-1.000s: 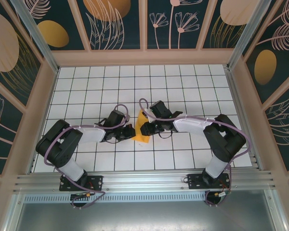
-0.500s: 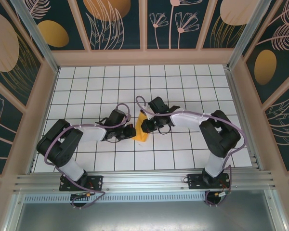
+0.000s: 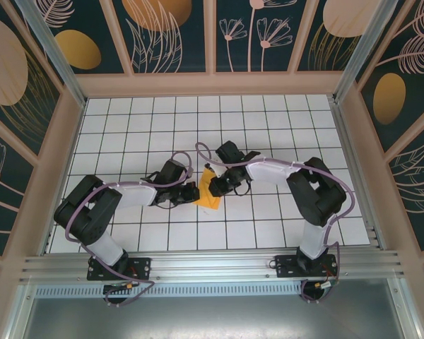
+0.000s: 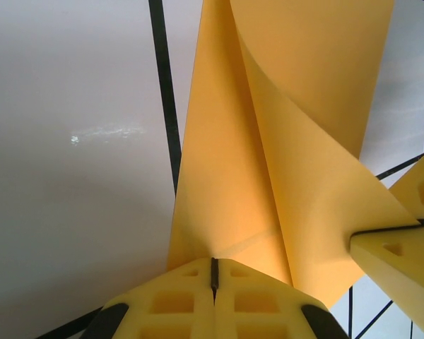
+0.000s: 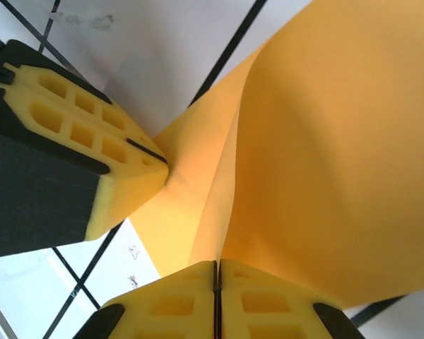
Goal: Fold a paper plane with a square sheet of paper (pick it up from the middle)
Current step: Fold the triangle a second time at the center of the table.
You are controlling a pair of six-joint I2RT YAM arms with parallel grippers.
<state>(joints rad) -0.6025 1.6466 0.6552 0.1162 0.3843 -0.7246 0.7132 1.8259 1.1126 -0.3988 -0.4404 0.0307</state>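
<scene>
1. The square sheet of paper (image 3: pixel 210 193) lay near the middle of the table (image 3: pixel 268 120), somewhat closer to its near edge than its far edge. It sat between the two grippers, and its near corner rested flat on the white grid.
2. The left gripper (image 3: pixel 191 192) reached in from the left side of the table. In the left wrist view its fingers (image 4: pixel 177 304) were pressed fully together, with a broad edge of the paper (image 4: pixel 268 176) pinched in the seam between them.
3. The right gripper (image 3: pixel 214 186) came in from the right, just beside the left one. In the right wrist view its fingers (image 5: pixel 268 304) were still slightly apart at an edge of the paper (image 5: pixel 325 155).
4. Farther along the sheet, one layer lay over another along a diagonal crease. A flap on the right gripper's side curved up off the layer beneath and was not pressed down.
5. As a judgement, the task was in an early or middle stage. At least one diagonal fold was made and a second flap was being brought over.
6. Left to do: flatten that flap, then make the narrowing folds and the centre crease. No slim pointed dart was formed yet.
</scene>
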